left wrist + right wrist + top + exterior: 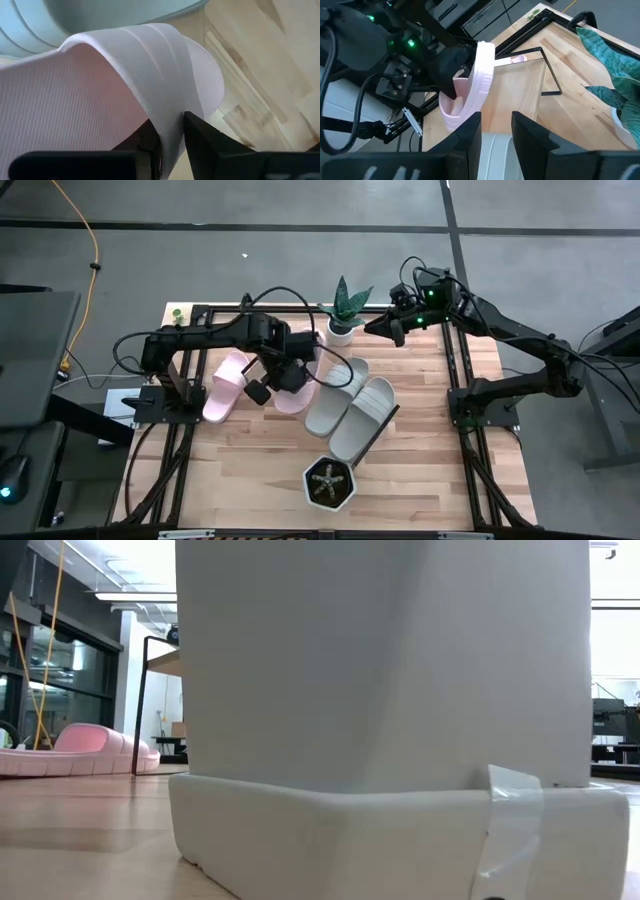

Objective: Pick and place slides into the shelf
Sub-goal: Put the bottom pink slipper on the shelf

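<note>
My left gripper (283,372) points down at the middle of the table, shut on the strap of a pale pink slide (470,85). That slide stands tilted on edge. A second pink slide (228,385) lies flat to its left. Two grey-beige slides (350,405) lie side by side to its right. The shelf shows by its thin black end frame (546,70). My right gripper (395,330) hangs open at the far side beside a potted plant, with nothing between its fingers. My left gripper pinches the pink slide's ribbed strap (167,125) near where it meets the sole, one finger (147,142) under the strap and one (202,142) outside. The fingers come from above, pointing down. The slide hangs tilted on edge; whether its low end rests on the wood I cannot tell.
A green plant in a white pot (343,315) stands at the far edge. A white hexagonal planter (330,485) sits near the front edge and fills most of the low view (380,690). Bare wood (440,450) lies on the near right.
</note>
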Tool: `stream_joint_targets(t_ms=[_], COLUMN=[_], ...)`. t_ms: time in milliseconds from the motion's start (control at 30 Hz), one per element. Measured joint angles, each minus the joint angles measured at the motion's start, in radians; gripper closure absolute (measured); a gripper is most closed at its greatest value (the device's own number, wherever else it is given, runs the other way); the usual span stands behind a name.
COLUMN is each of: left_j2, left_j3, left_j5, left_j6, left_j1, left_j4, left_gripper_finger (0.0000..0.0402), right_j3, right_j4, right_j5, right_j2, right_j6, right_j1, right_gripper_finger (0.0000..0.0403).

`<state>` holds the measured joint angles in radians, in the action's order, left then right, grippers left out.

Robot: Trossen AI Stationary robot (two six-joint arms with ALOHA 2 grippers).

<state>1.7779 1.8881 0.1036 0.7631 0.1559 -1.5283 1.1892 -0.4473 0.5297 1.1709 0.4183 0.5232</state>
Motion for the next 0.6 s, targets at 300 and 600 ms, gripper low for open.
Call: stream_joint_targets(t_ms=[300,600], left_j2=[0.0,0.0], left_j3=[0.0,0.0], left_j5=[-0.039,-0.064], left_j6=[-0.003,0.005], left_j1=[0.001,0.001], left_j4=[0.013,0.047], left_gripper_finger=[0.0309,0.0296], right_j3=[0.0,0.0], right_j4=[0.0,0.0], right_j5=[0.0,0.0], right_j2=[0.0,0.0], right_j6=[0.0,0.0], right_j1=[0.0,0.0], right_gripper_finger=[0.0304,0.0304])
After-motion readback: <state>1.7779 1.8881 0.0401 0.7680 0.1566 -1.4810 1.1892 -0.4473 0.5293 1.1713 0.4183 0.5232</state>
